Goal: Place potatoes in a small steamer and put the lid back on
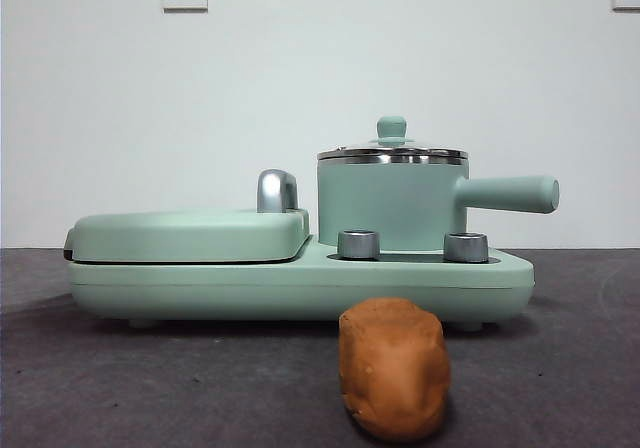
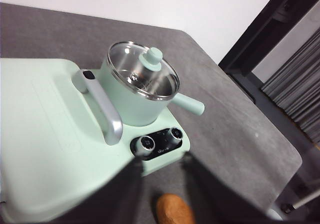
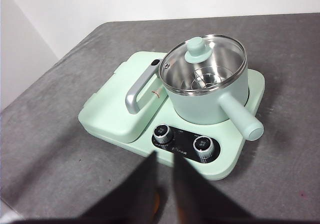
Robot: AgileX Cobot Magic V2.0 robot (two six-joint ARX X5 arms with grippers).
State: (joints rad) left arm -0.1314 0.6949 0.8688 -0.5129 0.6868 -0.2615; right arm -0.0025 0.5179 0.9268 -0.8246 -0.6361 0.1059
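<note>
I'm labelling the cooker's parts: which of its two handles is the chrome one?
The arched handle on the flat griddle cover is chrome. The other, the small steamer's straight side handle, is mint green like the pot.

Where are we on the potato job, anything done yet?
Nothing done. The lid sits on the small steamer, and the potato lies on the table in front of the cooker. Neither claw holds anything. Left: lift lid, load potato, replace lid.
</note>
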